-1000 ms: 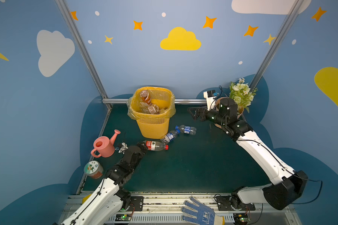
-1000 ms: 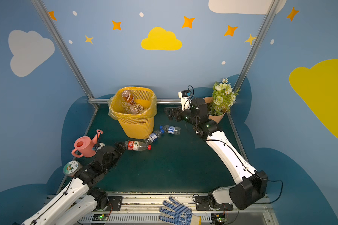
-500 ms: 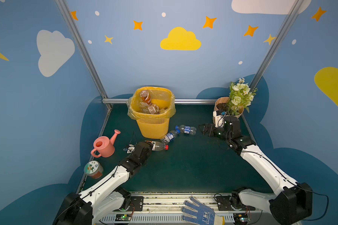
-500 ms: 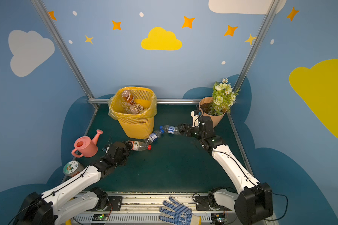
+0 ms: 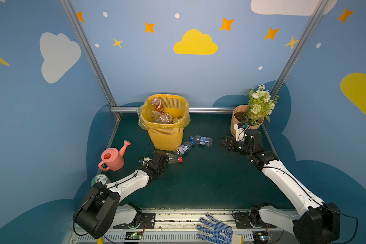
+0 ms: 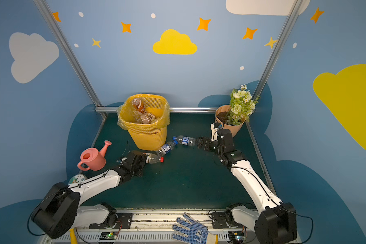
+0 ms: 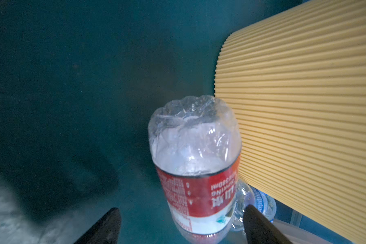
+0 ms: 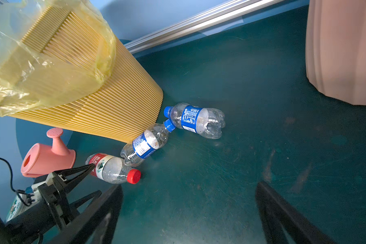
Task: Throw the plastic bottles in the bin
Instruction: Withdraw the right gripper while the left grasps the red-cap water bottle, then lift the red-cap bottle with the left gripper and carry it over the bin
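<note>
The left gripper lay low on the green table with its jaws apart, one either side of the red-labelled bottle, which rested on its side with its base close against the wall of the yellow bin; whether the two touched could not be told. The bottle sat nearer one finger than the other, so a squeeze from there would likely have shoved it sideways before both fingers met it. Being thin, round and empty, it might have rolled or squirted out. A blue-labelled bottle leaned against the shoulder of the red-labelled one, and its cap reached the neck of a second blue-labelled bottle, so a nudge to one could have shifted all three. A careless lift so close to the bin might have caught its ribbed side and rocked or tipped it, spilling the bottles already inside. The right gripper, jaws wide and holding nothing, hovered high above the table, well short of the second blue-labelled bottle, near the flower pot. If both arms had swung to the bin together, they could have met over its rim.
</note>
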You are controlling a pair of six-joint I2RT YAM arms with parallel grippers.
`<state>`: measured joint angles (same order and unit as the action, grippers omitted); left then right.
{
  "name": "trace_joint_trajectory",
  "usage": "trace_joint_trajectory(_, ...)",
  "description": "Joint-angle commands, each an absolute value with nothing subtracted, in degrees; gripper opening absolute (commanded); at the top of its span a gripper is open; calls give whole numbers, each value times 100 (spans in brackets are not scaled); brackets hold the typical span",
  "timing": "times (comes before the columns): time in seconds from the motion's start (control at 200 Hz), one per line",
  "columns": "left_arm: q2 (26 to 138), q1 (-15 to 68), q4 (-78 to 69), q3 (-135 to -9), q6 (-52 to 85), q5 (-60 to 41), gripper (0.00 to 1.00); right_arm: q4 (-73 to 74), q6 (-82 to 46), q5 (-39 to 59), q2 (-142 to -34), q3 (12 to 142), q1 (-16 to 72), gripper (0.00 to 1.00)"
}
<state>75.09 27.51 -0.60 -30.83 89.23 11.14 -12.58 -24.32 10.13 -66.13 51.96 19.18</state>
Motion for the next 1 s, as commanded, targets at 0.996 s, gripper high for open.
trace_joint_trajectory(0.996,8910,2369,-193,-3576,8290,562,76,-1705,-2443,676,-6127,4835,1666,95)
